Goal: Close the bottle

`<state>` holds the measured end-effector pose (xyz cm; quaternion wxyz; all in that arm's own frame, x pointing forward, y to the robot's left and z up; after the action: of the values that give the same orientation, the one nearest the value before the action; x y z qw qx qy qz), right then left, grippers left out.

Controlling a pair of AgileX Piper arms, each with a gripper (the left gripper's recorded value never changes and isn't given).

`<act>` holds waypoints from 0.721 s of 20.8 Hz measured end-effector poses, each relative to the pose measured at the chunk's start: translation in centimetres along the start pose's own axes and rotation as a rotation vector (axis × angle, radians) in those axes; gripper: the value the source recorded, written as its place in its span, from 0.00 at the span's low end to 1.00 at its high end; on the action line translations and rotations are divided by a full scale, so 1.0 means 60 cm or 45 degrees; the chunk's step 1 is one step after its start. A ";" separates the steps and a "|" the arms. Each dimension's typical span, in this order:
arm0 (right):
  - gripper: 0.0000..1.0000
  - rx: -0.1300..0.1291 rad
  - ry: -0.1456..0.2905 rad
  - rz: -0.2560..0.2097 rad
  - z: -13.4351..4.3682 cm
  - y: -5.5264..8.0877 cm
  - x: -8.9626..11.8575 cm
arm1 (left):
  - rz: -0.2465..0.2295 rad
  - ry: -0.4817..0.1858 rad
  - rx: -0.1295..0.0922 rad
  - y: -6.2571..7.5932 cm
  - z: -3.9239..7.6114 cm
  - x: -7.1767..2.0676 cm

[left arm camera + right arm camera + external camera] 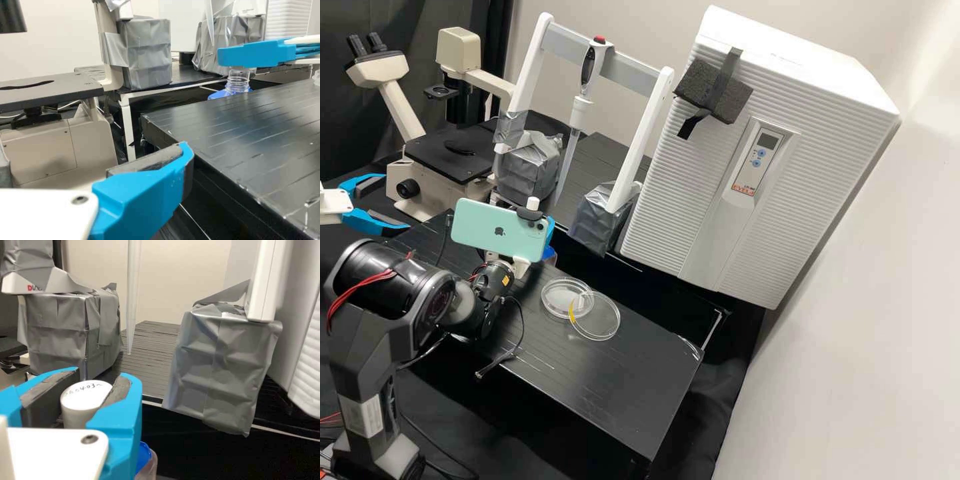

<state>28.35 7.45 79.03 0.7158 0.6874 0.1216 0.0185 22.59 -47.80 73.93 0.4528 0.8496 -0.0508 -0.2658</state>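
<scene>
— How far is the closing brought?
— At the left, the left claw (390, 201) is held spread and empty, well apart. Farther right, the white cap (86, 401) is pinched by the right claw (82, 385) just above the bottle (238, 82) (neck open); seating and twisting are judged left.
— Its axis?
— It is stood upright behind the bench's far edge, mouth pointed up.

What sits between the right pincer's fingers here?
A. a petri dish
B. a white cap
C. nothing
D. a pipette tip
B: the right wrist view shows a white cap clamped between the pads of the right pincer, while the dishes lie out on the bench.
</scene>
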 end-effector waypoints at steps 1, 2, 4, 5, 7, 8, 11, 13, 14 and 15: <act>0.00 -0.003 0.000 0.000 0.000 0.000 0.001 | 0.000 0.000 0.001 0.000 0.000 0.000; 0.00 -0.012 0.001 0.005 0.000 0.001 0.005 | 0.000 0.000 0.003 0.000 0.000 0.000; 0.00 -0.024 -0.004 0.006 0.002 0.001 0.009 | 0.000 0.001 0.003 0.000 0.000 0.000; 0.00 -0.027 -0.007 0.006 0.003 0.000 0.011 | 0.001 0.003 0.002 0.000 0.000 0.000; 0.00 -0.036 -0.024 0.015 0.007 0.000 0.017 | 0.003 0.005 0.001 0.000 0.001 0.001; 0.00 -0.043 -0.030 0.020 0.007 0.000 0.019 | 0.003 0.005 0.002 0.000 0.001 0.001; 0.00 -0.058 -0.032 0.024 0.008 0.000 0.024 | 0.004 0.007 0.001 0.000 0.001 0.001; 0.00 -0.065 -0.033 0.029 0.008 0.001 0.025 | 0.004 0.008 0.000 0.000 0.001 0.001; 0.00 -0.066 -0.031 0.031 0.007 0.002 0.025 | 0.004 0.008 0.000 0.000 0.001 0.001; 0.00 -0.067 -0.031 0.031 0.007 0.002 0.025 | 0.004 0.008 0.000 0.000 0.001 0.001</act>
<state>29.93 7.35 78.91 0.7347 0.6700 0.1041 0.0220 22.60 -47.87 73.89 0.4533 0.8504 -0.0508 -0.2623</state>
